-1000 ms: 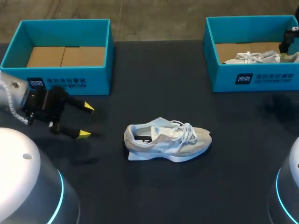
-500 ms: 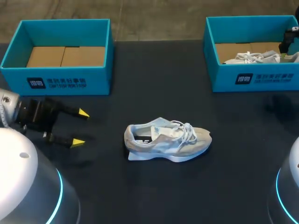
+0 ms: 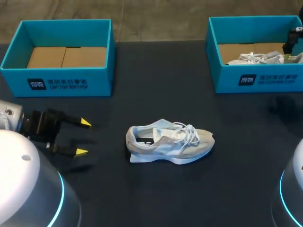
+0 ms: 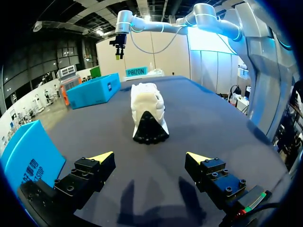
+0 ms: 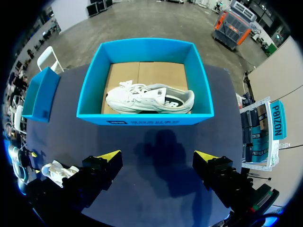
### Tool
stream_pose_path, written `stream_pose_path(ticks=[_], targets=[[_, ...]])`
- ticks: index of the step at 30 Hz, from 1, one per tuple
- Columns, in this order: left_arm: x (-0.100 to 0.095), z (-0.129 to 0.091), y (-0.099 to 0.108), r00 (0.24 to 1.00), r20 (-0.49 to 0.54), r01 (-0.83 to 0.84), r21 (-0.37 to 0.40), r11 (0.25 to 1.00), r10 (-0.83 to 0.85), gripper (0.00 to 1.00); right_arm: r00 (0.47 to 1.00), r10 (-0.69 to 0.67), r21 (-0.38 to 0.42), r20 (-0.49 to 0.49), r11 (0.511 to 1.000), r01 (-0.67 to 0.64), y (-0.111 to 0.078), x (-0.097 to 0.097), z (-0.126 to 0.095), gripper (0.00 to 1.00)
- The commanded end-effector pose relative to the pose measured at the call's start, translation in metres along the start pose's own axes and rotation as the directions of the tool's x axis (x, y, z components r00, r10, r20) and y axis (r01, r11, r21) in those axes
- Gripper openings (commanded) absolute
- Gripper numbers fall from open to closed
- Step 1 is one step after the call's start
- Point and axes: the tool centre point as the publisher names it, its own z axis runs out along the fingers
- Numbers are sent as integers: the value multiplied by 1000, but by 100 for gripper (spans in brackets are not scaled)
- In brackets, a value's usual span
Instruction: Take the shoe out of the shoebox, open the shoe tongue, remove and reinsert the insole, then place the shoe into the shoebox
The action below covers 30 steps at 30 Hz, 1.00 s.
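A pale grey-and-white shoe [image 3: 169, 144] lies on its sole mid-table, toe to the right. My left gripper [image 3: 83, 137] hovers to the shoe's left, open and holding nothing. In the left wrist view the shoe [image 4: 147, 111] stands heel-first ahead of the gripper [image 4: 149, 158], well clear of its fingers. A second white shoe [image 3: 258, 57] lies inside the right blue shoebox [image 3: 265, 78]. My right gripper [image 5: 158, 155] hangs open high above that box [image 5: 142, 118] and its shoe [image 5: 149, 99]. Only the dark gripper and pale housing of the right arm [image 3: 293, 40] show in the head view.
An open blue shoebox [image 3: 61, 85] with only a bare cardboard floor stands at the back left. The dark tabletop [image 3: 142, 94] lies between the two boxes and around the shoe.
My left gripper has drawn back toward the table's near left side, a little farther from the left box, and stays open. The shoe and the right arm have not moved.
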Motion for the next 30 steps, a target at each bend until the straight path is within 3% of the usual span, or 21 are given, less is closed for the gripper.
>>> stream_pose_path(ticks=[1,10,12,20,30], targets=[[1,-1,-1,1000,0,-1,-2,1000,1,100,1000,0,-2,1,1000,0,-1,0,0,100],[1,-1,-1,1000,0,-1,-2,1000,1,100,1000,0,-2,1,1000,0,-1,0,0,100],[1,3,0,999,-26,27,32,999,-26,100,1000,0,-2,1,1000,0,-1,0,0,100],[1,24,4,998,-39,56,37,998,-55,100,1000,0,-2,1,1000,0,-1,0,0,100],[6,50,-16,998,-39,52,67,996,-49,100,1000,0,-2,1,1000,0,-1,0,0,100]])
